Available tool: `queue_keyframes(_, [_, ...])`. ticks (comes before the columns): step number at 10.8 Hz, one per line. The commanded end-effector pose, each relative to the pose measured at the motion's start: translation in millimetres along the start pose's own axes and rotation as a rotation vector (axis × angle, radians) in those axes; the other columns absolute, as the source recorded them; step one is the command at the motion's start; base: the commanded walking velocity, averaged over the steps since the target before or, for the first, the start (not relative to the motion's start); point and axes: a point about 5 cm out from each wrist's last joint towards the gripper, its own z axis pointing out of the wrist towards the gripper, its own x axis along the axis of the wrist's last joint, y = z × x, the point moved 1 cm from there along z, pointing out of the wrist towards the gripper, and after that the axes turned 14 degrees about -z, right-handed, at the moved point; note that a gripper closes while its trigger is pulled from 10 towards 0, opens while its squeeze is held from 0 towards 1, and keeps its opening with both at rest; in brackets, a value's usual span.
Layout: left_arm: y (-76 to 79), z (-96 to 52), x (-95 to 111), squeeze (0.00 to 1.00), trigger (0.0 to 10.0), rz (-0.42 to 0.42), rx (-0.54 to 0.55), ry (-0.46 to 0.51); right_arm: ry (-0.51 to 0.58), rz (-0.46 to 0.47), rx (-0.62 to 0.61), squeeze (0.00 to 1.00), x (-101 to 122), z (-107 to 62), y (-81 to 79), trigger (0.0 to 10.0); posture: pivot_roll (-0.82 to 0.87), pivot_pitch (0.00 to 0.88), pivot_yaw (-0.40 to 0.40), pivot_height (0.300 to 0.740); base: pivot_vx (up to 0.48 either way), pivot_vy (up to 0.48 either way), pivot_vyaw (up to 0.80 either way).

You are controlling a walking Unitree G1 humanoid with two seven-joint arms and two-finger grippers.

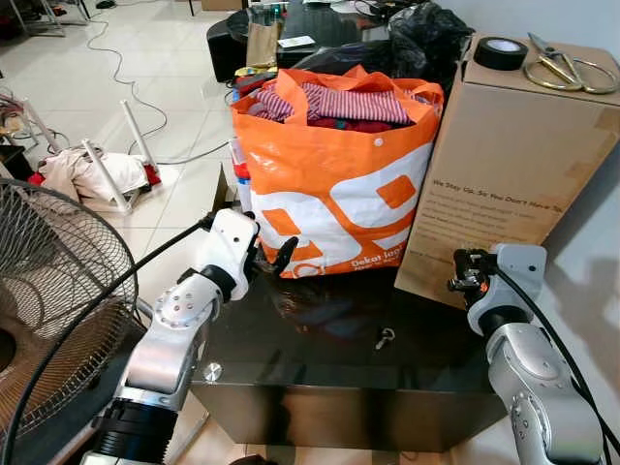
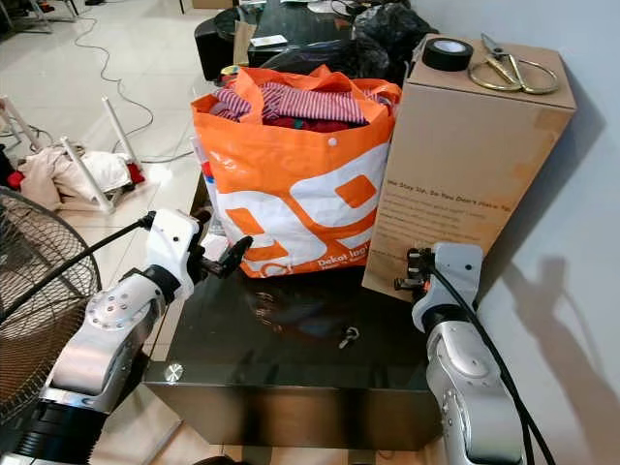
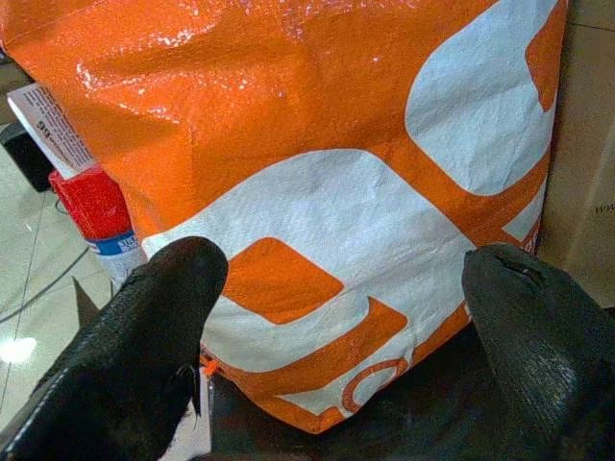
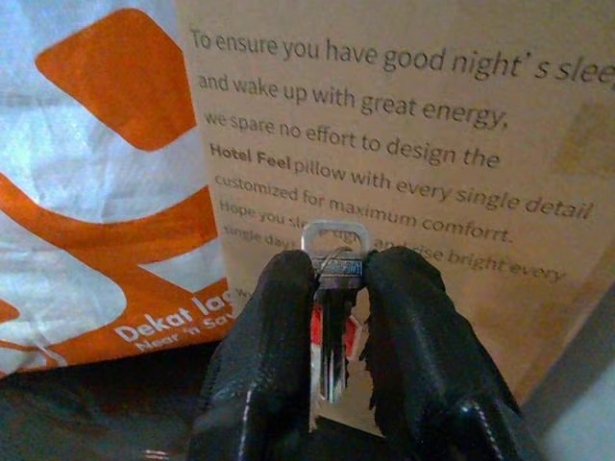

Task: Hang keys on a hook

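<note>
Between our right gripper's closed fingers the keys sit pinched before the cardboard box in the right wrist view, the head views show a small key on the black table, and our left gripper gapes wide at the orange bag.

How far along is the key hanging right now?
Done: the right gripper has a key pinched between its fingers, held up before the cardboard box. The left gripper is open, facing the orange bag. A small key-like item lies on the black table. Left: finding a hook and hanging.
</note>
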Motion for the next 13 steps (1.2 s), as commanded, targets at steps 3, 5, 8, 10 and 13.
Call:
queue_keyframes(3, [2.5, -0.1, 0.7, 0.19, 10.0, 0.003, 0.013, 0.0, 0.021, -0.063, -0.01, 0.0, 5.1, -0.1, 2.6, 10.0, -0.16, 0.0, 0.061, 0.74, 0.0, 0.0, 0.0])
queue_keyframes(5, [3.1, -2.6, -0.3, 0.19, 10.0, -0.002, 0.019, 0.0, 0.037, -0.085, -0.005, 0.0, 7.9, -0.6, 4.2, 10.0, -0.16, 0.0, 0.053, 0.74, 0.0, 0.0, 0.0])
queue_keyframes(8, [2.6, -3.1, 0.0, 0.19, 10.0, -0.01, 0.038, 0.008, 0.017, -0.032, 0.019, 0.0, 5.6, 0.8, 0.3, 10.0, -0.16, 0.0, 0.047, 0.74, 0.0, 0.0, 0.0])
queue_keyframes(10, [2.9, -0.8, 1.7, 0.19, 10.0, -0.007, 0.031, 0.01, 0.019, -0.046, 0.017, 0.0, 7.4, 1.7, 0.0, 10.0, -0.17, 0.0, 0.054, 0.74, 0.0, 0.0, 0.0])
queue_keyframes(13, [1.5, 3.7, 3.0, 0.19, 10.0, -0.01, 0.038, 0.022, 0.018, -0.043, 0.02, 0.0, 7.3, 6.5, 2.0, 10.0, -0.16, 0.0, 0.039, 0.74, 0.0, 0.0, 0.0])
